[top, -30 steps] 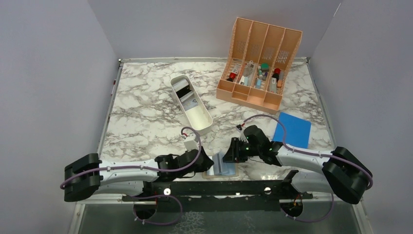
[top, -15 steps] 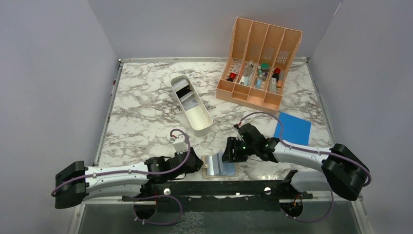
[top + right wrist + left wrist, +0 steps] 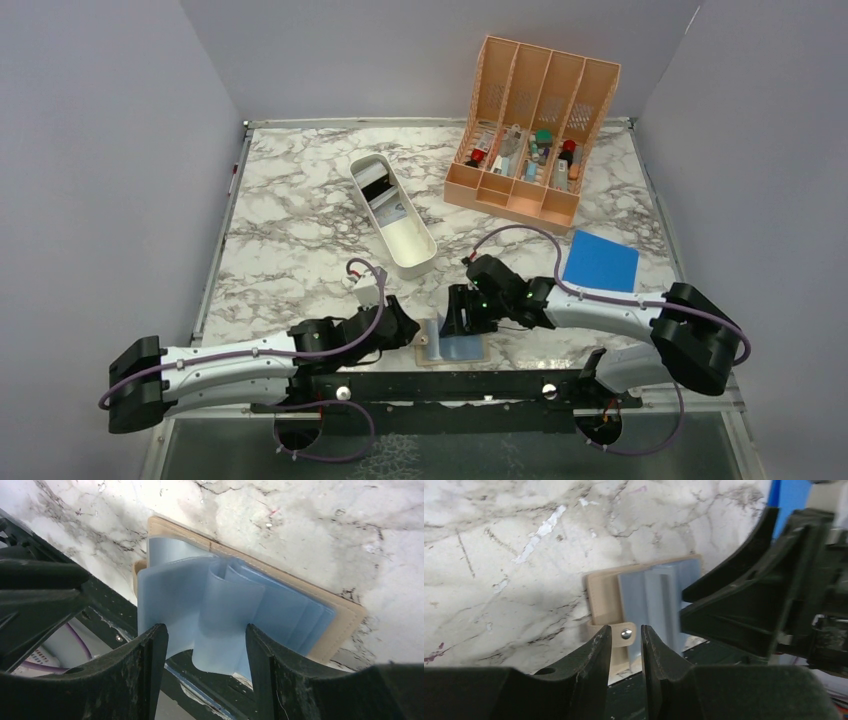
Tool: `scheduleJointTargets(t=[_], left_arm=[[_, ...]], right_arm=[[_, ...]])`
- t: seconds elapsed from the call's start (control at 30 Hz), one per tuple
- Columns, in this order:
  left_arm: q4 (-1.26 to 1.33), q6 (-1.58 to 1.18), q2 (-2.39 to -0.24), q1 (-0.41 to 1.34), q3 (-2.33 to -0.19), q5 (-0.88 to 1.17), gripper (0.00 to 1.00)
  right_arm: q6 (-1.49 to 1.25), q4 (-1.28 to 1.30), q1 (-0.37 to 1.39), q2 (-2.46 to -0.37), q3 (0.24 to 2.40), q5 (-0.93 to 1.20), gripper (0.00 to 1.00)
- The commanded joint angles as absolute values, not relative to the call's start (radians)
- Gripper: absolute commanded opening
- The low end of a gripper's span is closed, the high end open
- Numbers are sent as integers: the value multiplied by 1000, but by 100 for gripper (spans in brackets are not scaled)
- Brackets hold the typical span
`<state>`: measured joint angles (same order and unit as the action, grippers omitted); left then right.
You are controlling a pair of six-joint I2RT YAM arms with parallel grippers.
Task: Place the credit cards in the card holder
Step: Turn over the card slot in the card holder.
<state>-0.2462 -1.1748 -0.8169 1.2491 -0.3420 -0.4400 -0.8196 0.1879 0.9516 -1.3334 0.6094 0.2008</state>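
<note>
Well, we start wide: the marbled counter [image 3: 300, 230] carries the peach slotted organizer [image 3: 535, 120] at the back, the long white tray [image 3: 410, 240] mid-field and the flat blue rectangle [image 3: 600, 265] out on the right. None of that is our target. Down at the near edge the card holder [image 3: 462, 348] lies spread open, tan cover down, blue-grey pockets up. And the credit cards [image 3: 390, 207]? As far as we can make out, they sit in the far end of the tray, well apart from the holder, and we see no card in any pocket. So we judge the task barely under way: holder opened, every card left to fetch and slot.

The right end effector [image 3: 202, 635] stands wide open astride the curled pocket leaves, clamping nothing. The left end effector [image 3: 624, 630] has its fingers drawn almost together, with the snap tab [image 3: 626, 634] showing in the slit; whether it pinches that tab we cannot tell.

Against the frames from a second ago, the left arm has slid back leftward, its end effector now at the holder's left edge with the tab exposed, while the right one has opened wider over the pockets.
</note>
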Motion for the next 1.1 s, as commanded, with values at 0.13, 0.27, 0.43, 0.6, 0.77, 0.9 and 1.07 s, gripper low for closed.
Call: scheduleJointTargets(t=[0.13, 0.27, 0.43, 0.6, 0.77, 0.9, 1.07], left_arm=[[-274, -1122, -760, 1244, -412, -472, 30], [-193, -1090, -779, 1244, -413, -427, 25], [-48, -1072, -870, 1244, -393, -355, 18], [89, -1060, -1012, 1244, -384, -301, 16], [75, -1079, -1123, 1241, -390, -320, 13], [103, -1116, -1154, 1209, -342, -295, 13], [98, -1118, -1179, 1185, -337, -276, 14]], right_arm=[[-833, 290, 1006, -1417, 709, 89, 65], [-834, 287, 1007, -1414, 697, 68, 64], [-830, 328, 1008, -1392, 692, 18, 62], [-829, 418, 1008, -1333, 669, -80, 60], [-828, 424, 1008, -1331, 623, -116, 58], [-852, 428, 1008, -1329, 581, -172, 56], [-868, 461, 1008, -1297, 569, -239, 53]])
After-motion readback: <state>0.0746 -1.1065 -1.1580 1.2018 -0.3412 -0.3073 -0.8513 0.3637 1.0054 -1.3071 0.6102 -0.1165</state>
